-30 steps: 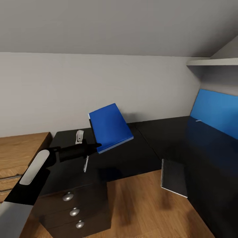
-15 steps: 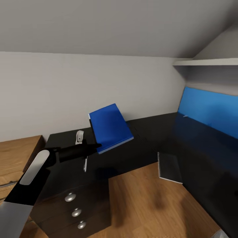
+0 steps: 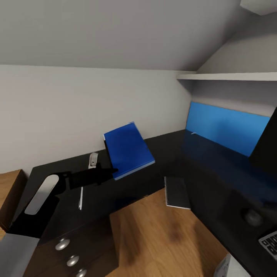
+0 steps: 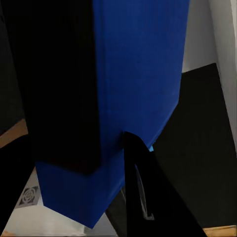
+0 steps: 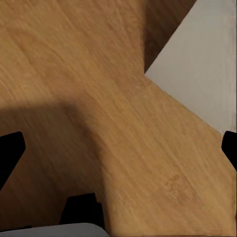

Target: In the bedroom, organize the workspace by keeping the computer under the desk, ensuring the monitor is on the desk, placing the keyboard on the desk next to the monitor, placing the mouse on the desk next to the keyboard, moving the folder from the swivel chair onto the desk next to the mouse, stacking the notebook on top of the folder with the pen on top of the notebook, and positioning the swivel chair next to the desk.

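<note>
View has swung right since a second ago: wooden nightstand (image 3: 9, 196) nearly out at the left edge, more of the desk's (image 3: 154, 181) right wing in frame; the folder sits at the same spot in the picture, carried along. Left gripper (image 3: 111, 172) clamps the folder (image 3: 129, 150) at its lower corner, holding it tilted up in the air above the desk's back-left section, near the wall. Folder is bright blue, flat, pale page edge, dark spine. Pen (image 3: 80, 198) lies flat near the desk's front edge above the drawer unit (image 3: 73, 256). Notebook (image 3: 177, 192) overhangs the inner corner edge. Mouse (image 3: 252, 217) and keyboard (image 3: 270, 242) sit on the right wing near its front edge. Open floor (image 3: 154, 238) inside the L. Right gripper (image 5: 118, 153) fingertips spread wide apart over bare floor, nothing between them.
</note>
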You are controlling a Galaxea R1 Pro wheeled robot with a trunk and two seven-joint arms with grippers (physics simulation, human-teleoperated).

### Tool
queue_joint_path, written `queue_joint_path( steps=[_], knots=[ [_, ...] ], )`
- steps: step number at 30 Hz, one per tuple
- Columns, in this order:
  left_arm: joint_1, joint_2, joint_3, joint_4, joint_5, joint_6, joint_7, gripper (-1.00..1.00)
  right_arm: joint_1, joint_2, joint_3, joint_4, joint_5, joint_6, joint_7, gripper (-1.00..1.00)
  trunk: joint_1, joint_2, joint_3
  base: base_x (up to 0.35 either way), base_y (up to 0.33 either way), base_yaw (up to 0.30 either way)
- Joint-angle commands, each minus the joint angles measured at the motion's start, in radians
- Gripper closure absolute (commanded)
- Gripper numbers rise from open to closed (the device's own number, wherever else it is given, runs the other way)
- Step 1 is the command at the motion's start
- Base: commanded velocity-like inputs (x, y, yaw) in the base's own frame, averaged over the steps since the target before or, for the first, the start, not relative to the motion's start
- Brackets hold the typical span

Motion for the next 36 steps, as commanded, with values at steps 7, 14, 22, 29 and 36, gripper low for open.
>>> queue_joint_path(
  steps=[7,14,22,29,36],
  knots=[
    [-0.036,-0.024,-0.07,0.073,0.015,0.002,0.01,1.0,0.0,0.0,0.013,0.03,-0.004,-0.014,-0.002,-1.0,-0.027,0.049,0.021,0.0,0.0,-0.3],
    [-0.084,-0.032,-0.152,0.148,0.017,0.004,0.005,1.0,0.001,0.003,0.015,0.059,-0.001,-0.032,-0.001,-1.0,-0.054,0.098,0.043,0.0,0.0,-0.3],
    [-0.101,-0.043,-0.225,0.234,0.015,0.004,0.004,1.0,0.0,-0.002,0.048,0.067,0.055,-0.027,0.06,-1.0,-0.085,0.154,0.068,0.0,0.0,-0.3],
    [-0.122,-0.044,-0.231,0.267,0.014,0.004,0.014,1.0,0.0,-0.001,0.058,0.134,0.074,-0.035,0.118,-1.0,-0.111,0.203,0.09,0.0,0.0,-0.3],
    [-0.155,-0.064,-0.236,0.351,0.003,0.003,0.077,1.0,0.0,-0.006,0.059,0.143,0.078,-0.041,0.128,-1.0,-0.138,0.252,0.112,0.0,0.0,-0.3]
  ],
)
